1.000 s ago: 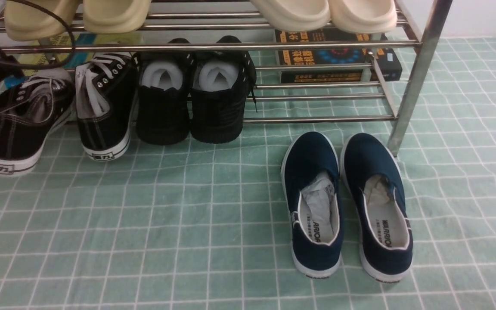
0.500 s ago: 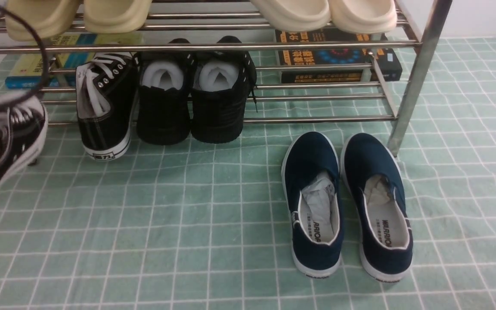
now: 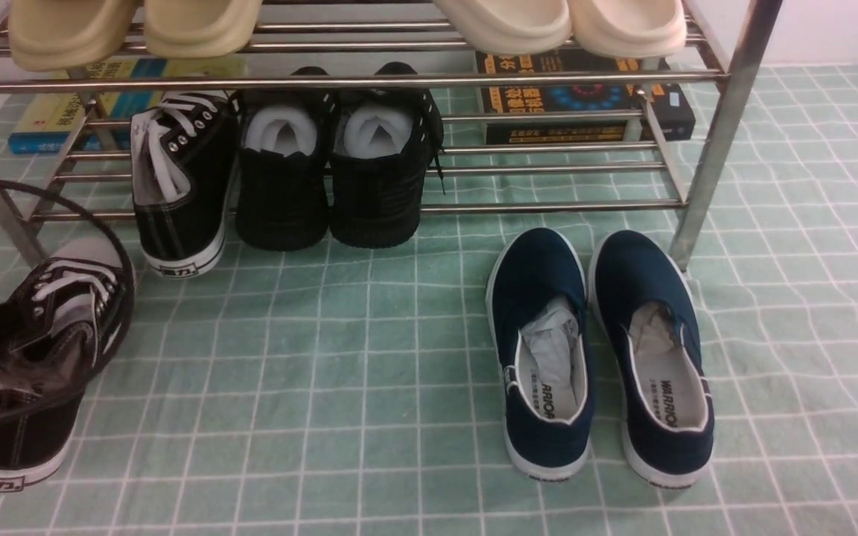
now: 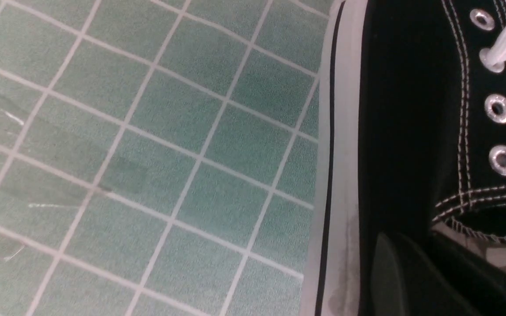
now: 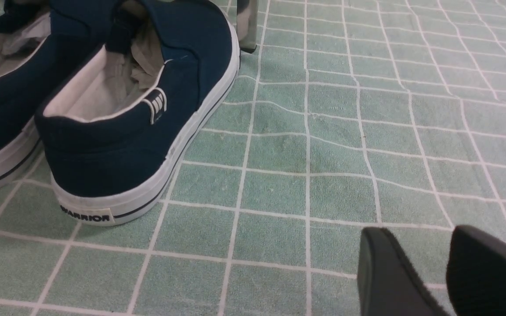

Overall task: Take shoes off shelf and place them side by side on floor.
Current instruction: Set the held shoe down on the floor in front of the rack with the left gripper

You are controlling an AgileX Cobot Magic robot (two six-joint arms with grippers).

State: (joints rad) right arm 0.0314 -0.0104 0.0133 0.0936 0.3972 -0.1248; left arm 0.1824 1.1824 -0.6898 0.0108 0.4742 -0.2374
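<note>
One black canvas sneaker (image 3: pixel 34 357) with white laces is at the lower left of the front view, heel toward me, low over the pale green floor (image 3: pixel 369 357); whether its sole touches I cannot tell. My left gripper (image 4: pixel 415 245) is shut on this shoe's side wall (image 4: pixel 402 131), one finger (image 4: pixel 389 272) outside and the other inside the opening. The second sneaker (image 3: pixel 179 179) stands on the lower tier of the silver shelf (image 3: pixel 548 206). My right gripper (image 5: pixel 428 245) is open just above bare floor, out of the front view.
Two all-black shoes (image 3: pixel 332 171) with white stuffing sit beside the shelved sneaker. Navy slip-ons (image 3: pixel 600 357) lie side by side on the floor near the shelf's right leg (image 3: pixel 719 134). Beige slippers (image 3: pixel 503 22) occupy the upper tier, books (image 3: pixel 585 97) lie behind. A black cable (image 3: pixel 127 298) loops over the held shoe.
The held sneaker has come away from the shelf's left end, swung out past the left edge, and now sits lower and nearer to me on the left. The right gripper has not moved.
</note>
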